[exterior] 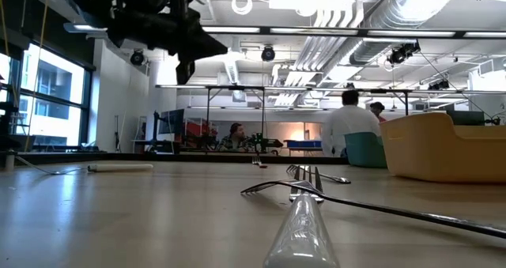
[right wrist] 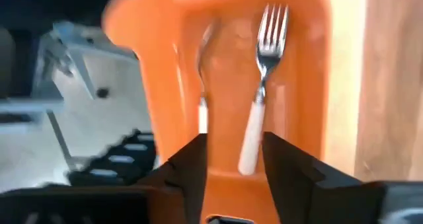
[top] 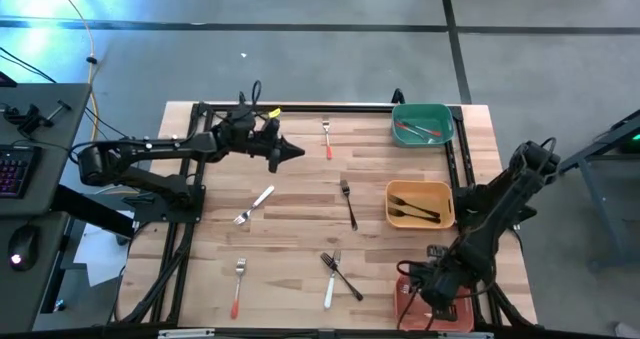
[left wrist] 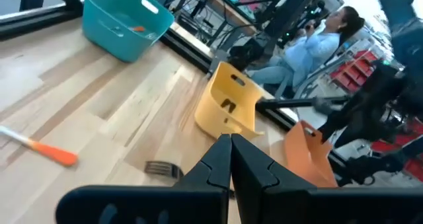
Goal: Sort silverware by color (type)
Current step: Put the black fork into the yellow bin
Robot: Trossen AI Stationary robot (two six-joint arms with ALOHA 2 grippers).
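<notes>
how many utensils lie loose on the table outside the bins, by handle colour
red-orange-handled forks: 2
white-handled utensils: 2
black-handled forks: 2
total: 6

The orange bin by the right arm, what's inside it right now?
The orange bin holds two white-handled utensils. The right gripper hangs open just above it, hiding the bin's near end.
</notes>
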